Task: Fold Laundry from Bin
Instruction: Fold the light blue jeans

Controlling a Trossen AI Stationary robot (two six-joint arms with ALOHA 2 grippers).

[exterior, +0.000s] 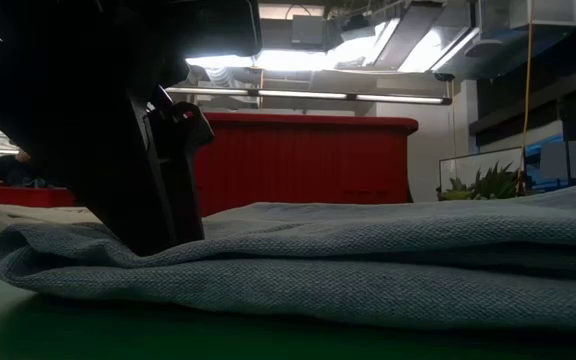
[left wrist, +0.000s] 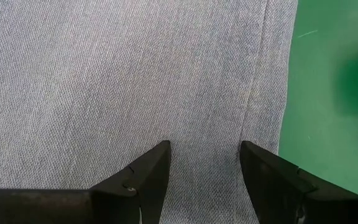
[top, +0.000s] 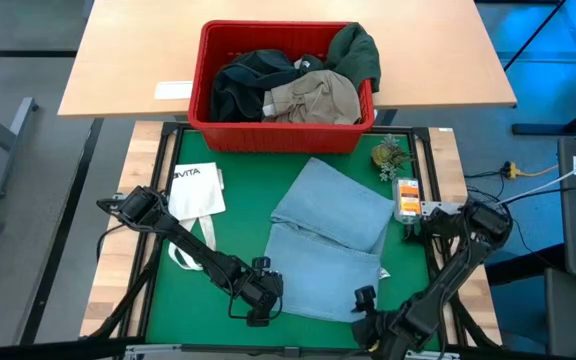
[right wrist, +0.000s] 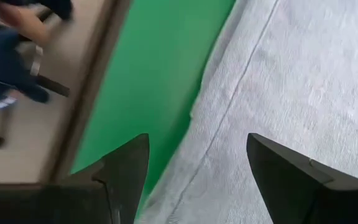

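Green matting [top: 238, 330] covers the near desk, and a second, pale wooden desk [top: 128, 60] stands behind it carrying the bin [top: 213, 125]. Inside the red bin lie dark garments [top: 243, 85], a khaki-beige piece [top: 313, 100] and a dark green piece [top: 356, 50] draped over its far right corner.

Light blue denim jeans [top: 333, 245] lie folded on the green mat, in front of the bin and right of centre. In the low view the denim [exterior: 368, 260] forms a thick, layered fold across the foreground, with the red bin [exterior: 308, 160] behind it.

At the jeans' near left edge sits the left gripper [top: 258, 300]; its wrist view shows its jaws spread apart over the denim [left wrist: 135, 81] beside a seam, holding nothing. The right gripper [top: 368, 318] is at the jeans' near right corner, its jaws wide apart above the cloth's edge [right wrist: 303, 74] and the mat, also holding nothing.

A white tote bag [top: 196, 190] lies on the mat to the left of the jeans. A small plant [top: 390, 155] and an orange-and-white object [top: 407, 198] sit near the mat's right edge.
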